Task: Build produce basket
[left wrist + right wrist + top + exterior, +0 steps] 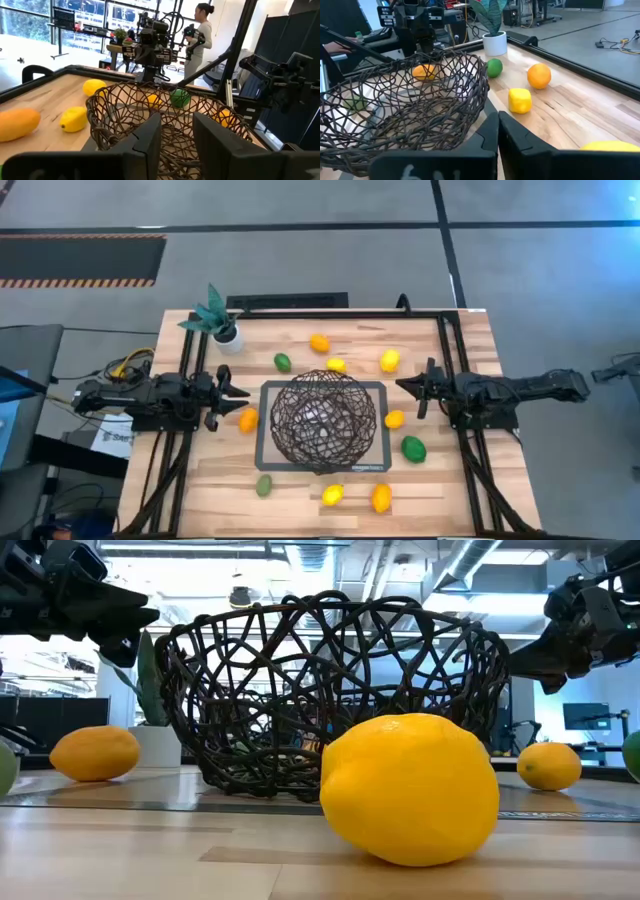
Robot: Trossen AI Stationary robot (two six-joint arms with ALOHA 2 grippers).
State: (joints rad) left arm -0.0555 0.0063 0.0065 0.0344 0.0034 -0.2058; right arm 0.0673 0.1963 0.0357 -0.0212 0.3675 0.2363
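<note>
- Wooden worktop (200,500) with grey floor behind it and furniture and cables at its left in the high view; a busy lab with a person standing well off behind, seen from the left wrist
- basket (322,418) sits below the centre of the high frame on a grey-framed mat (268,458); looks empty, though the weave makes the bottom hard to read
- produce is scattered round it: orange fruit (319,343), green one (283,362) and two yellows (389,360) above the basket; another orange (247,419) at its left edge; green (413,448) and a small yellow-orange one at right; three more along the lower edge
- handling guess: these look small, smooth-skinned, rounded and fairly firm, so likely light but prone to roll or squirt out; I'd pinch across the short middle, not the pointy ends; the wire basket looks stiff and open, so fruit should drop in fine
- left tool (228,392) hangs at the left of the basket, just above that orange fruit; fingers a little apart, pinching nothing
- right tool (412,386) at the basket's right, fingers pressed together, empty
- hard to make out: low view is partly blocked by one big yellow fruit (410,790); a potted plant (215,320) sits upper left; can't tell real fruit from fake
</note>
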